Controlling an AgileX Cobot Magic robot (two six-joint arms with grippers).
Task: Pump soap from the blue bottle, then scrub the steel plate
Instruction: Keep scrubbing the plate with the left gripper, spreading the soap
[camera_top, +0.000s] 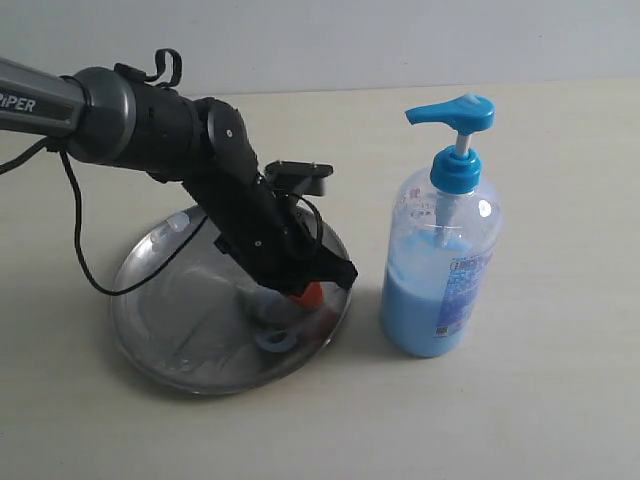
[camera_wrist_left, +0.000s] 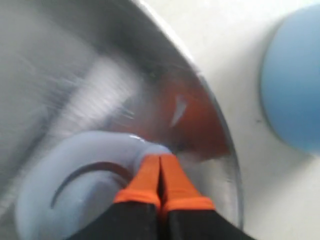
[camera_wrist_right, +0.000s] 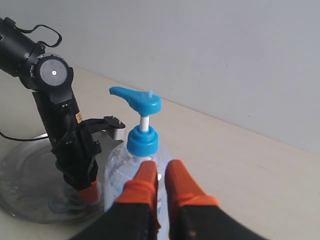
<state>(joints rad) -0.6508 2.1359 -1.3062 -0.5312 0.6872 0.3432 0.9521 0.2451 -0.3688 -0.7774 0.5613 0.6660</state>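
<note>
The steel plate (camera_top: 150, 345) lies at the left of the table. My left gripper (camera_top: 310, 293) reaches down into it near its right rim, orange fingertips pressed together. In the left wrist view this gripper (camera_wrist_left: 160, 159) is shut, its tips touching a ring-shaped smear of light blue soap (camera_wrist_left: 45, 200) on the plate (camera_wrist_left: 50, 75). The blue bottle (camera_top: 440, 290) stands upright just right of the plate, pump head (camera_top: 455, 112) raised. My right gripper (camera_wrist_right: 161, 167) hovers in front of the bottle (camera_wrist_right: 120, 170), just below its collar, fingers nearly together and holding nothing.
The left arm's black body and cable (camera_top: 80, 250) lean over the plate's back half. Bare beige table (camera_top: 560, 400) lies in front of and to the right of the bottle. A pale wall (camera_wrist_right: 225, 50) runs along the table's far edge.
</note>
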